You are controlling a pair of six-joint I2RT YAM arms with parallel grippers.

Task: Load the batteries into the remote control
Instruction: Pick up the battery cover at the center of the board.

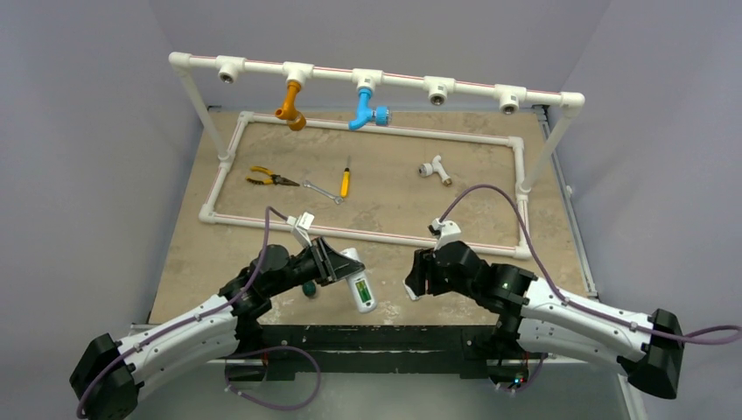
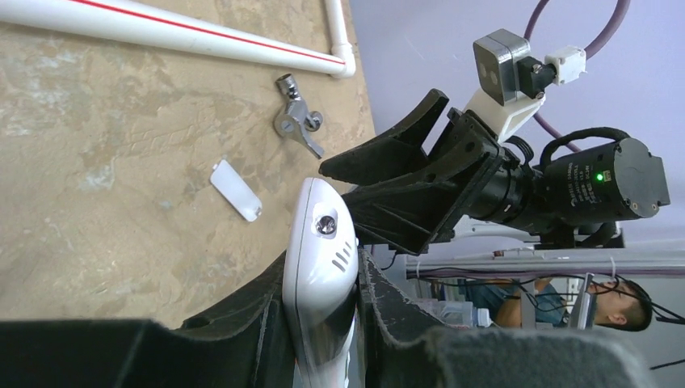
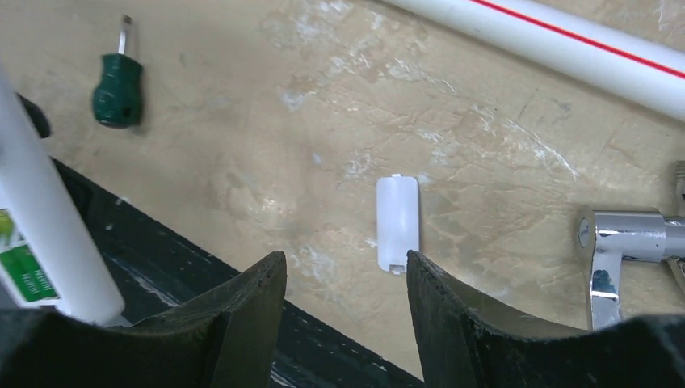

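Observation:
My left gripper [image 1: 337,262] is shut on the white remote control [image 1: 357,278] and holds it above the table's near edge. The remote also shows in the left wrist view [image 2: 319,250], pinched between the fingers. Green batteries [image 1: 362,295] show in its recess, and also at the left edge of the right wrist view [image 3: 23,273]. My right gripper [image 1: 413,284] is open and empty just right of the remote. In the right wrist view its open jaws [image 3: 346,259] hang over the small white cover plate [image 3: 398,222], which lies flat on the table.
A stubby green-handled screwdriver [image 3: 119,85] lies by the remote. A chrome fitting [image 3: 622,259] lies right of the cover plate. A white pipe frame [image 1: 367,234] encloses pliers [image 1: 267,178], a wrench [image 1: 322,191], a yellow screwdriver [image 1: 346,182] and a tee fitting [image 1: 433,168].

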